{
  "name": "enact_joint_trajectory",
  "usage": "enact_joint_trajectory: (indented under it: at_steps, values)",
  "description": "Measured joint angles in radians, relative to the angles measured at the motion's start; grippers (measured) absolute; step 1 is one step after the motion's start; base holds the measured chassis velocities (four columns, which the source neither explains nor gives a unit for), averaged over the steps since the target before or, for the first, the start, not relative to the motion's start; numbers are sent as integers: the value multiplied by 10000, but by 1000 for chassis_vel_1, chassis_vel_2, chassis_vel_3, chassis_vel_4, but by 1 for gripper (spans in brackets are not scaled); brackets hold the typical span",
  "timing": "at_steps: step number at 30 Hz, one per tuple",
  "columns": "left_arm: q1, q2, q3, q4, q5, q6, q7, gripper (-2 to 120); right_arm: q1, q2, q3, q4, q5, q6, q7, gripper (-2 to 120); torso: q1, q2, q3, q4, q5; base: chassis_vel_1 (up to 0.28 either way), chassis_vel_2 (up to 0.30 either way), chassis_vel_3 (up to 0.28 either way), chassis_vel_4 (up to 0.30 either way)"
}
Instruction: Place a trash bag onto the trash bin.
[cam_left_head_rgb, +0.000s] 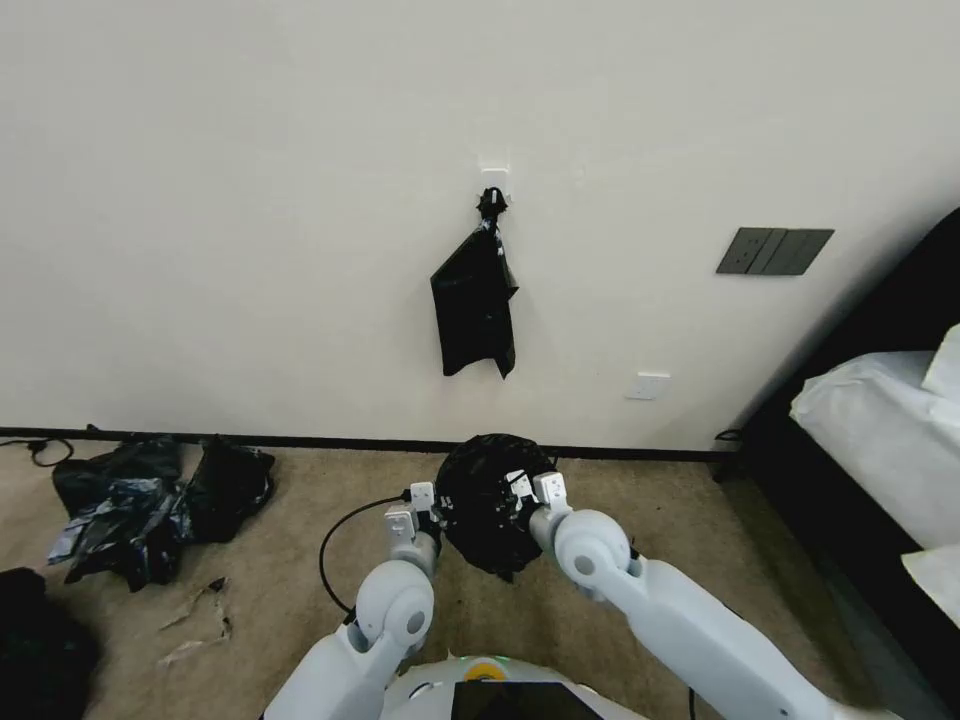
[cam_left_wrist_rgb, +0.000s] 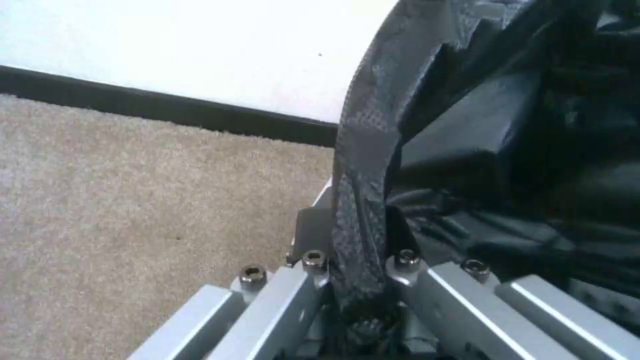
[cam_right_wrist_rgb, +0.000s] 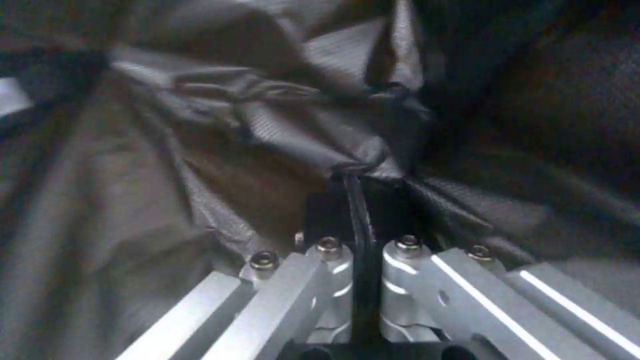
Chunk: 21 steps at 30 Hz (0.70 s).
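The bag (cam_left_head_rgb: 492, 505) is held spread between both arms, low over the carpet (cam_left_head_rgb: 270, 590) and just before the wall (cam_left_head_rgb: 250, 200). Its left edge is pinched by the left end effector (cam_left_head_rgb: 432, 517), whose fingers are pressed together on a band of the film — in the left wrist view the band (cam_left_wrist_rgb: 363, 200) is seen running down between the closed fingers. Its middle is gripped by the right end effector (cam_left_head_rgb: 520, 497), likewise clamped on a gathered fold of film (cam_right_wrist_rgb: 360, 165). The bag's mouth is stretched open into a rounded shape, and its lower part hangs slack below the end effectors. The bin is hidden — whether it stands under the bag cannot be told.

On the wall above, a flat bundle of bags (cam_left_head_rgb: 474, 300) is hung from a white hook (cam_left_head_rgb: 493, 178). To the left, a heap of dark plastic (cam_left_head_rgb: 150, 505) lies on the carpet by the baseboard. A bed (cam_left_head_rgb: 880, 440) is seen at the right.
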<state>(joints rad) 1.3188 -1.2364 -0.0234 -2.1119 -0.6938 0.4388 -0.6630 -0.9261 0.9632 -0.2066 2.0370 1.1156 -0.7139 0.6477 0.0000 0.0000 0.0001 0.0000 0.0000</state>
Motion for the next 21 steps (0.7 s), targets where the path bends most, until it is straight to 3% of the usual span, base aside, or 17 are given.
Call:
enact_joint_trajectory:
  at_steps: [3,21]
  values:
    - [-16,-95,133,103,279,-45,152,1,546,413,-554,-985,-94,20,651,0,0,-1,0,1,0,0,0,0,0]
    - [104,-167,348,-113,463,-77,227,1,774,1240,-888,-2334,-775,53,867,0,0,0,-1,1,0,0,0,0,0]
